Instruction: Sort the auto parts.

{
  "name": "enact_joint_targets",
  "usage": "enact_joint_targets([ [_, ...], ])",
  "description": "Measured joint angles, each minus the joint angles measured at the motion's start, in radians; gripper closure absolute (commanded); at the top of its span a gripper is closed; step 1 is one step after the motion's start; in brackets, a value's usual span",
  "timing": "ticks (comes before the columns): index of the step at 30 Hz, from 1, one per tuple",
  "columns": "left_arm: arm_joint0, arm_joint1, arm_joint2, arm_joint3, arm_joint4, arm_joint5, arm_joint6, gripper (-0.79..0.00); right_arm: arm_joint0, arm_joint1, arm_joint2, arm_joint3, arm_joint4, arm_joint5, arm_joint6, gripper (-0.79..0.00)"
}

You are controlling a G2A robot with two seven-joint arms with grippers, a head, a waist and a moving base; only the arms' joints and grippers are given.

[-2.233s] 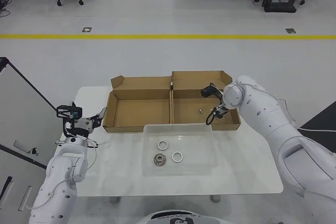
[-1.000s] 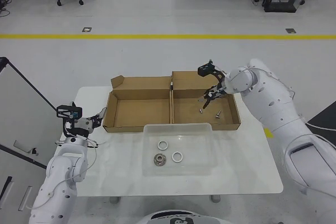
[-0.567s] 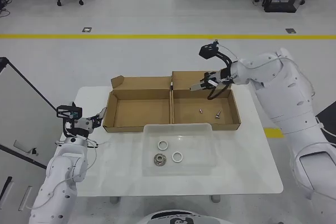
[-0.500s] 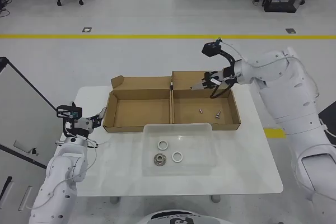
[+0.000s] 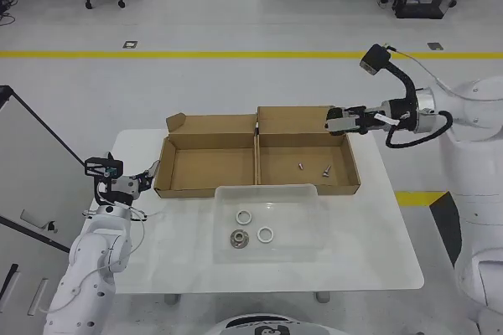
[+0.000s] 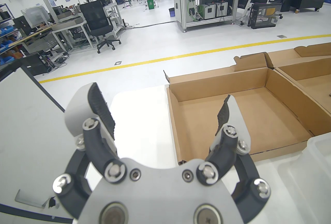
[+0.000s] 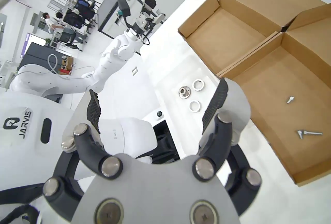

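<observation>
Three small metal bolts (image 5: pixel 301 165) (image 5: pixel 326 170) lie in the right cardboard box (image 5: pixel 277 172); the right wrist view shows these bolts (image 7: pixel 290 99) (image 7: pixel 309 133) too. The left cardboard box (image 5: pixel 208 163) holds nothing. In the clear tray (image 5: pixel 310 191) lie two white rings (image 5: pixel 244 216) (image 5: pixel 267 234) and a metal hub (image 5: pixel 238 239). My right gripper (image 5: pixel 331 123) (image 7: pixel 157 91) hangs open and empty, high over the right box's back right corner. At the table's left edge, beside the left box, my left gripper (image 5: pixel 148 173) (image 6: pixel 161 94) is open and empty.
The white table (image 5: pixel 377 243) has bare room right of the tray and along the front. A dark-framed panel (image 5: pixel 33 159) stands off the table's left side. Both boxes' back flaps (image 5: pixel 298 113) are folded open to the back.
The right gripper let go of a bolt in the right box, then rose and swung back and to the right. The left arm has kept still.
</observation>
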Motion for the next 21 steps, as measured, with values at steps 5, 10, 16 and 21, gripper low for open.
enact_joint_targets([
  [5,0.000,0.000,0.000,0.000,0.000,0.000,0.000,-0.785,-0.076,0.046,0.078,-0.070,0.085,0.042,0.000,-0.785],
  [10,0.000,0.000,0.000,0.000,0.000,0.000,0.000,-0.785,-0.141,0.083,0.141,-0.115,0.170,0.081,0.000,-0.785],
  [16,0.000,0.000,0.000,0.000,0.000,0.000,0.000,-0.785,-0.184,0.108,0.195,-0.141,0.255,0.100,0.000,-0.785],
  [21,0.000,0.000,0.000,0.000,0.000,0.000,0.000,-0.785,-0.184,0.108,0.195,-0.141,0.253,0.100,0.000,-0.785],
])
